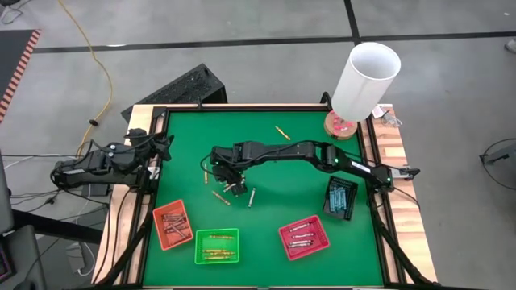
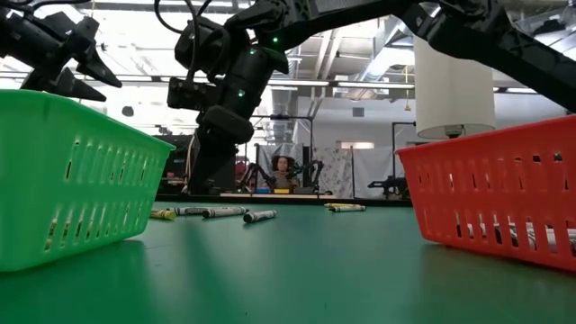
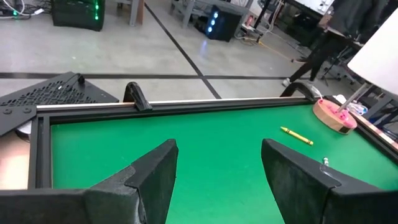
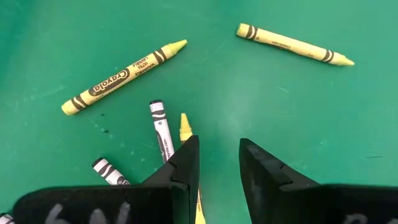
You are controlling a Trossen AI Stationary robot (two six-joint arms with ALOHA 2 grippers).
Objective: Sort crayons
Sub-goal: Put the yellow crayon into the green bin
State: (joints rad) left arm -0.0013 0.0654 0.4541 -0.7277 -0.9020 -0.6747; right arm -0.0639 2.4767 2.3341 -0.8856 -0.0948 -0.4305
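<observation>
Yellow crayons [image 4: 122, 77], black-banded; green mat [image 1: 274, 161]; possibly grey crayon [image 4: 161, 129].

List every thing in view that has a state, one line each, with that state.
left gripper: open, empty, at the table's left edge.
right gripper: jaws apart, low over loose crayons, holding none.
loose crayons: lying flat on the mat.
orange tray: holds crayons.
green tray: holds crayons.
red tray: holds crayons.
black tray: holds crayons.
</observation>
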